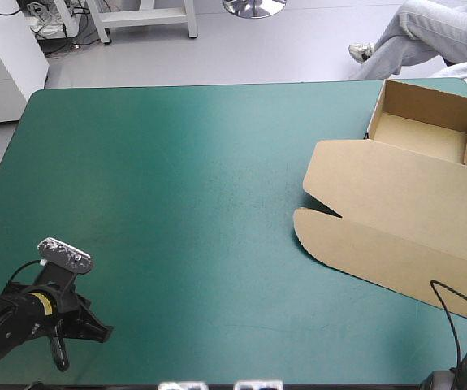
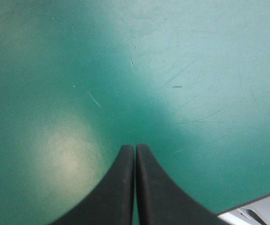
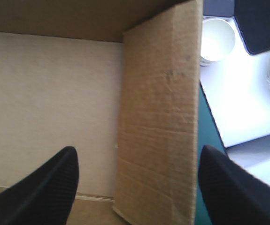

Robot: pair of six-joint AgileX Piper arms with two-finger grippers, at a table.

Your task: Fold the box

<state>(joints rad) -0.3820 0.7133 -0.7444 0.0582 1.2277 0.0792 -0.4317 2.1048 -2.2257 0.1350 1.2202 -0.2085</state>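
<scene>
The brown box (image 1: 395, 203), an open tray with a flat lid, sits at the counter's (image 1: 176, 211) far right corner. The left pincer (image 2: 135, 152) is pressed together; the right pincer (image 3: 137, 152) is spread around a ribbed wall (image 3: 158, 117).

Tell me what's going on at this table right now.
A two-armed robot is working on a brown box at the table's far right corner. The box is an open tray, its lid lying flat toward the near edge. The right gripper is open, with one raised side wall between its fingers. The left gripper is shut and empty over the bare teal-green cover near the near left corner, well away from the box.
</scene>
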